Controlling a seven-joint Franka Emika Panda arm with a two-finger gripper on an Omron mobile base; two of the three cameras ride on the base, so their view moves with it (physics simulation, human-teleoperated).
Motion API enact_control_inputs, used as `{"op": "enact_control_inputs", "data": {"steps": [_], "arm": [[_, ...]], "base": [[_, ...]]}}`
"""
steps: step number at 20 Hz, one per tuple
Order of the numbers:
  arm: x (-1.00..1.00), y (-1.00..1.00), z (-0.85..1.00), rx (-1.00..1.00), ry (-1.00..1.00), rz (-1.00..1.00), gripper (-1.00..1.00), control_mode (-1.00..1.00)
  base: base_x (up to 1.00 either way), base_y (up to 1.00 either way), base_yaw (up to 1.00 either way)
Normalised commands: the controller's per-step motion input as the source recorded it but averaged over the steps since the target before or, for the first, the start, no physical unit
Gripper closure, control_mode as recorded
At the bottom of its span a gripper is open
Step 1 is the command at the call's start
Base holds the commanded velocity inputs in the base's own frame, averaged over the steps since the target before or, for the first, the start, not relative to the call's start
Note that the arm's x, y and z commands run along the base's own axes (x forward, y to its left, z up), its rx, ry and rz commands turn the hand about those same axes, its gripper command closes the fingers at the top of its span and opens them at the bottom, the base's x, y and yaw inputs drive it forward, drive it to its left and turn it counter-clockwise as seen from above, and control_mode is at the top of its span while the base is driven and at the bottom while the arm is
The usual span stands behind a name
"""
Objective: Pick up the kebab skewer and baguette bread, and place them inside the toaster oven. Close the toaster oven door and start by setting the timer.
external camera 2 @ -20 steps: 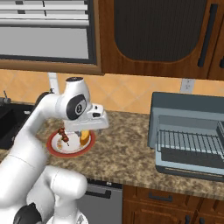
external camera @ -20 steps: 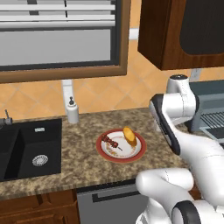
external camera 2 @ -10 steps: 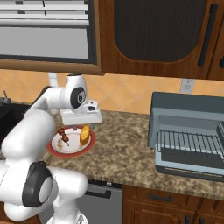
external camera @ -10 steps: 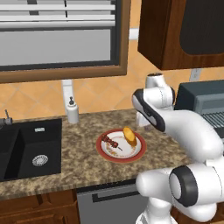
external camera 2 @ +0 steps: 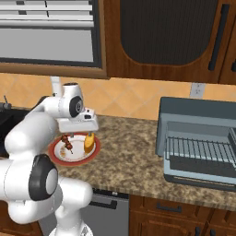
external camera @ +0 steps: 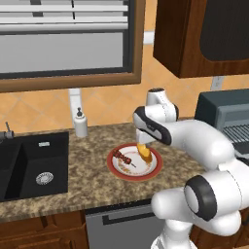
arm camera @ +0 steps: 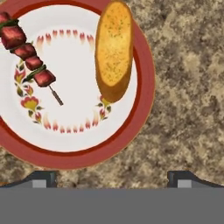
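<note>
End effector (arm camera: 111, 177) hangs over the plate (arm camera: 144, 83), fingers spread wide apart, gripping nothing; the two tips show at the bottom corners of the hand view with bare speckled table (arm camera: 188, 87) between them.

Baguette (arm camera: 113, 48) lies just ahead of the end effector on the plate's right side, long axis pointing away from it. Skewer (arm camera: 28, 57) lies ahead and off to one side, well apart from the bread, stick end toward the plate's middle. Toaster oven (external camera 2: 198, 138) stands far off to the side on the same table, door (external camera 2: 198, 173) down, rack exposed.

Risks, as judged:
- End effector is centred over the plate's rim rather than over either item; a straight descent would likely strike the rim and tip or shove the plate.
- Skewer is thin and flat on the plate; a shallow close may slip off the meat.
- Bread is rounded, so an off-centre pinch could roll it.
</note>
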Motion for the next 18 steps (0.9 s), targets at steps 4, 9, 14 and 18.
{"op": "enact_control_inputs", "data": {"steps": [4,9,14,18], "arm": [[0.53,0.09,-0.24,0.03,-0.07,-0.02,-1.00,-1.00],[0.29,0.00,-0.15,0.00,0.00,0.00,-1.00,-1.00],[0.17,0.00,-0.22,0.00,0.00,0.00,-1.00,-1.00],[0.18,0.12,-0.38,0.00,-0.01,0.00,-1.00,-1.00]], "base": [[0.00,0.00,0.00],[0.00,0.00,0.00],[0.00,0.00,0.00],[0.00,0.00,0.00]]}}
